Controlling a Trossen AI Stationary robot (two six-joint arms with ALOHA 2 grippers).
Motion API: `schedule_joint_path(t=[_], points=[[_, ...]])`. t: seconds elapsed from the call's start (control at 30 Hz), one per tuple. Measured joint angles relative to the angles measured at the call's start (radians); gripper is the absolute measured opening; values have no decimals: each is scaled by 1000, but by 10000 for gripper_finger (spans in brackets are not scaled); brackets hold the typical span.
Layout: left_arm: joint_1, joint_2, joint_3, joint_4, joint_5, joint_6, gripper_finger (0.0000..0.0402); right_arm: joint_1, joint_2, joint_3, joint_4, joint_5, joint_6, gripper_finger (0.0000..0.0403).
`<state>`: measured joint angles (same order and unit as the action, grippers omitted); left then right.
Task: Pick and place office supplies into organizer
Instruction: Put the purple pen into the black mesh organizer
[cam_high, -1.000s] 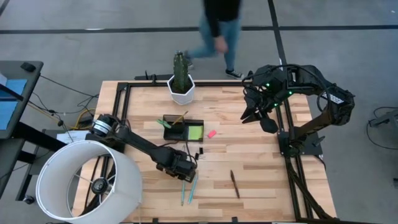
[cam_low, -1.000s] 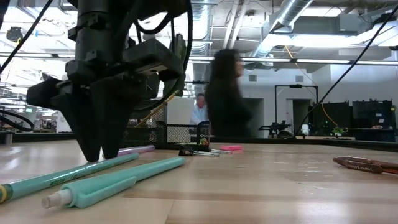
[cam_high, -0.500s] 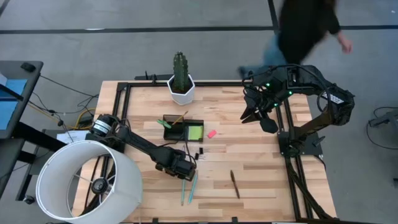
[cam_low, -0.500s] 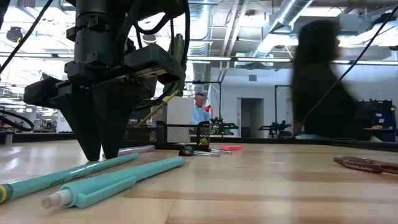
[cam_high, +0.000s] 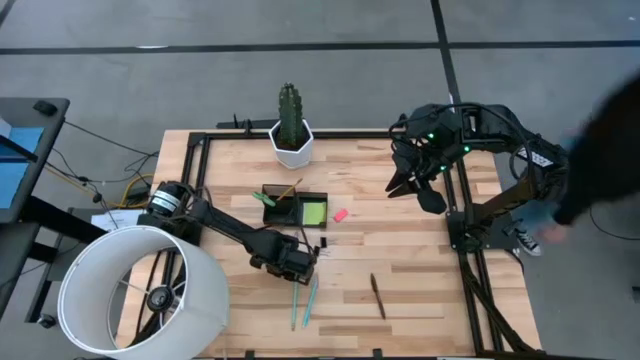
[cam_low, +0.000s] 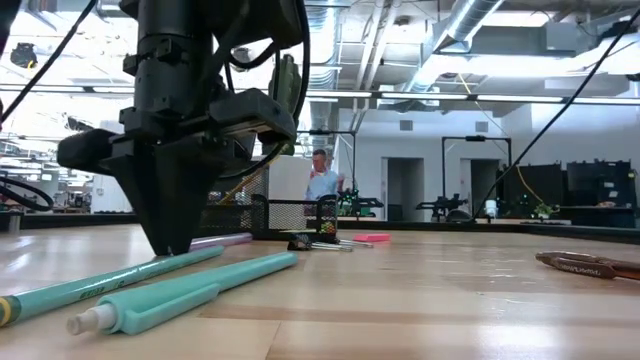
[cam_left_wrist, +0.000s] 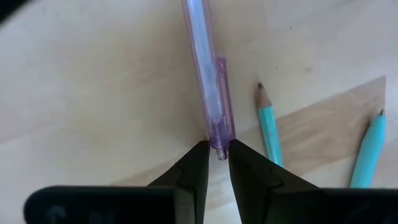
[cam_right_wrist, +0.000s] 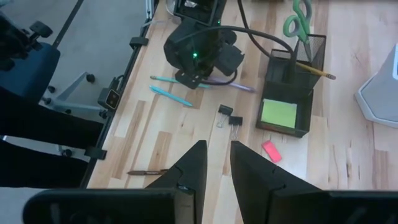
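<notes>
High view: you have the left gripper (cam_high: 297, 262) down on the table (cam_high: 420, 260) near its middle, just in front of the black organizer (cam_high: 295, 208). The teal pencil and teal pen lie just past it toward the front edge, and a dark pen (cam_high: 377, 295) lies apart to the right of them. The organizer holds the lime-green sticky-note pad (cam_high: 312, 212); the pink eraser (cam_high: 339, 215) sits just beside its right wall. A white cactus pot (cam_high: 291, 142) stands at the back edge. Your right gripper (cam_high: 400, 186) hangs over the right side of the table, clear of the supplies.

Low view: the left gripper (cam_low: 175, 245) stands tip-down on the wood with its fingers drawn close together. The teal pencil and pen lie in front of it, and the purple pen (cam_low: 222, 240) shows behind the tips.

Left wrist view: your fingertips (cam_left_wrist: 198, 163) sit either side of the purple pen (cam_left_wrist: 209, 74) at its very end, nearly touching it; you cannot tell whether they pinch it. The teal pencil and pen lie just beside.

Right wrist view: the right gripper (cam_right_wrist: 216, 155) holds nothing, with a narrow gap between its fingers. Below it you see the black binder clips (cam_right_wrist: 229, 118), the organizer (cam_right_wrist: 291, 93) with the green-handled scissors (cam_right_wrist: 300, 18) upright in it, and the eraser (cam_right_wrist: 272, 150).
</notes>
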<state>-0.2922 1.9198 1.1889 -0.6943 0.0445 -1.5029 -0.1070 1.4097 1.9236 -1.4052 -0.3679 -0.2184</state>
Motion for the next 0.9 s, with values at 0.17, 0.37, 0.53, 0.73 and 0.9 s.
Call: schedule_joint_path(t=[0.17,0.37,0.53,0.73,0.9], points=[[11,0,0,-6,-6,44,56,0,0,0,0,0,0,64],[11,0,0,-29,-13,135,17,0,0,0,0,0,0,64],[14,2,10,-41,18,204,7,0,0,0,0,0,0,64],[3,12,192,-297,19,304,2,0,0,0,0,0,1,64],[-1,7,454,-717,-49,346,1,0,0,0,0,0,0,64]])
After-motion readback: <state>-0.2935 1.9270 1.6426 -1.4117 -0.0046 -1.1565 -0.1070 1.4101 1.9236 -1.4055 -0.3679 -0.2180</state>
